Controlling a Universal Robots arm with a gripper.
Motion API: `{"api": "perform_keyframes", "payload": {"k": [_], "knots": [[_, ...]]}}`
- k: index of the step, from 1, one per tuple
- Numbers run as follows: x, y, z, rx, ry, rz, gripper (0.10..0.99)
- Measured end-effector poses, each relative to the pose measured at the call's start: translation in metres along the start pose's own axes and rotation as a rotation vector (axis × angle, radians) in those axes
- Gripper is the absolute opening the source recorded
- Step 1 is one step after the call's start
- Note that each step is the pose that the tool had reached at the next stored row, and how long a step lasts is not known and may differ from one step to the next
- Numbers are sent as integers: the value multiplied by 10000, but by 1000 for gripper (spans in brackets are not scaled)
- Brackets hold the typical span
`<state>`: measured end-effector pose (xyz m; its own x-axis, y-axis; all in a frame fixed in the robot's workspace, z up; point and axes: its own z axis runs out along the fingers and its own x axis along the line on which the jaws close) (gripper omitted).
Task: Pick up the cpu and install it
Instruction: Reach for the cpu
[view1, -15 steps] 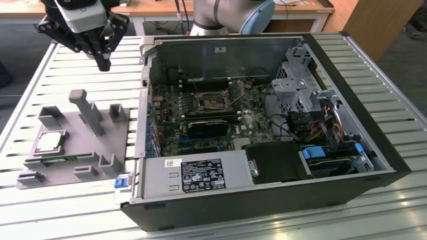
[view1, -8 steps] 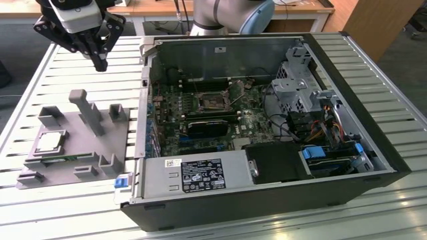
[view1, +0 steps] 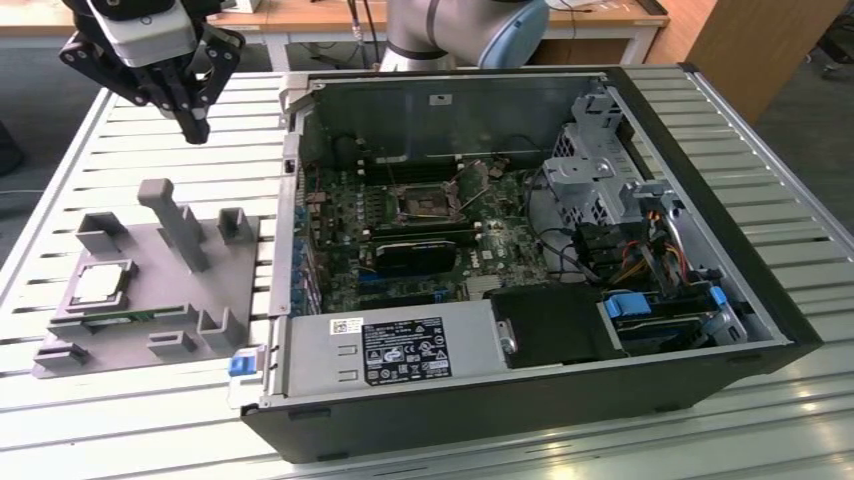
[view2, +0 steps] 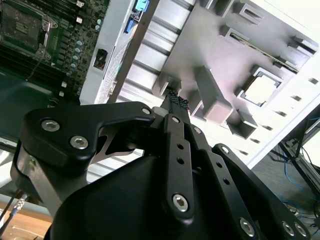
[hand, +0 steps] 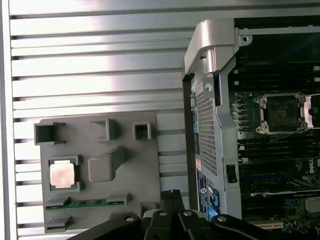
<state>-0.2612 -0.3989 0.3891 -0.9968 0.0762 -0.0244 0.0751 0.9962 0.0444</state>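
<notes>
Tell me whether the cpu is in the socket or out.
Out: the cpu lies in the grey holder; the socket sits bare.

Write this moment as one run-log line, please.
gripper: shut, empty, hovering apart from cpu | cpu: lying in grey fixture | motherboard socket: empty

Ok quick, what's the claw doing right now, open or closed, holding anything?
Claw: closed, holding nothing; the cpu lies in the grey holder tray.
</notes>
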Motion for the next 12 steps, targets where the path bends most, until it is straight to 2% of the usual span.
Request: {"api": "perform_keyframes", "payload": {"k": [12], "knots": [[76, -6, 2, 0, 0, 1, 106]]}}
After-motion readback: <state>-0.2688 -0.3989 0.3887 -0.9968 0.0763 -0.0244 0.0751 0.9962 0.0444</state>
